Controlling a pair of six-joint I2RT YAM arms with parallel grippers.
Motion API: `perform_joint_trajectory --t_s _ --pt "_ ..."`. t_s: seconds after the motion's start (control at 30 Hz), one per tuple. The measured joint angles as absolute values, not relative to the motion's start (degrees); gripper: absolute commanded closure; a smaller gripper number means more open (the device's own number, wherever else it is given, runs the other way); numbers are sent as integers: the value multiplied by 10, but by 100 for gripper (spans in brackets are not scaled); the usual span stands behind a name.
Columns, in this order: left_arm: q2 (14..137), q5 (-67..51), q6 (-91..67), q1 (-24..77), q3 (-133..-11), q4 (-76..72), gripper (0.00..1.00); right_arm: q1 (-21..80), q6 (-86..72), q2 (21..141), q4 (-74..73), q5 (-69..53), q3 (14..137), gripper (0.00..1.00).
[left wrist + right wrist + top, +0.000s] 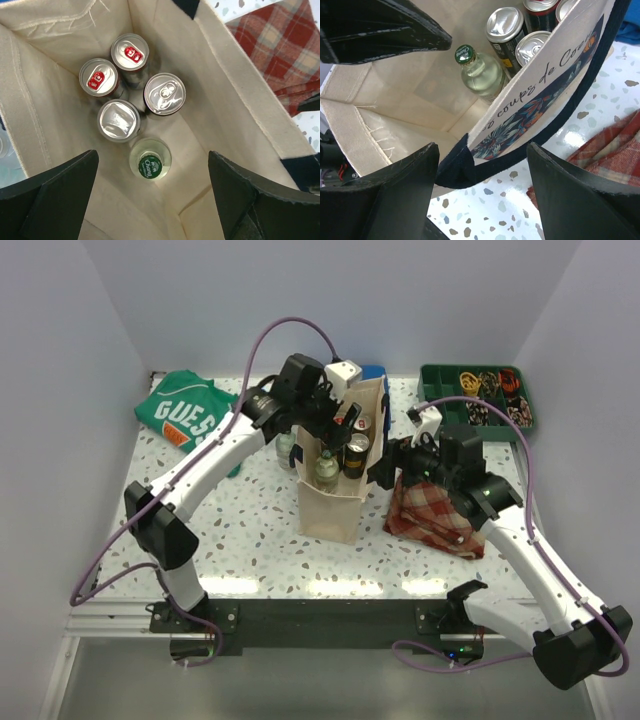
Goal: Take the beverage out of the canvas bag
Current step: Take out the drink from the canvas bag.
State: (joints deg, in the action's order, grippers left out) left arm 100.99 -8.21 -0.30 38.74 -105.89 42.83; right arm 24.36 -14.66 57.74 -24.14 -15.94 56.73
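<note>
Four cans (165, 93), one green-capped bottle (150, 162) inside canvas bag (235, 100).

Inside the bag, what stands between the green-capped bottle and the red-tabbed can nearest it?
A shiny silver-topped can, close to both the green-capped bottle and that red-tabbed can. The left wrist view into the canvas bag shows it.

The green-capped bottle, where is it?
In the left wrist view the bottle stands inside the canvas bag, just below the plain-topped can of four.
</note>
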Motion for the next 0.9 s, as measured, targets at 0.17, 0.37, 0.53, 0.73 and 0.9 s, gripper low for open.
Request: perform_joint_trajectory --t_s 0.17,0.37,0.53,0.73,0.9 --pt "1040 -72 -3 387 -1066 448 4 244 -140 582 -250 -156 574 25" --pt "1062 -72 -5 387 -1069 458 4 244 -132 586 -262 -143 588 25" --pt "1063 -72 -14 387 -1070 457 3 244 -124 585 -266 -152 588 32" --pt "1063 -72 -25 387 -1070 456 3 244 -123 583 -264 -217 576 44" --pt "1061 -73 -37 387 -1058 449 3 243 -121 583 -273 -278 559 40"
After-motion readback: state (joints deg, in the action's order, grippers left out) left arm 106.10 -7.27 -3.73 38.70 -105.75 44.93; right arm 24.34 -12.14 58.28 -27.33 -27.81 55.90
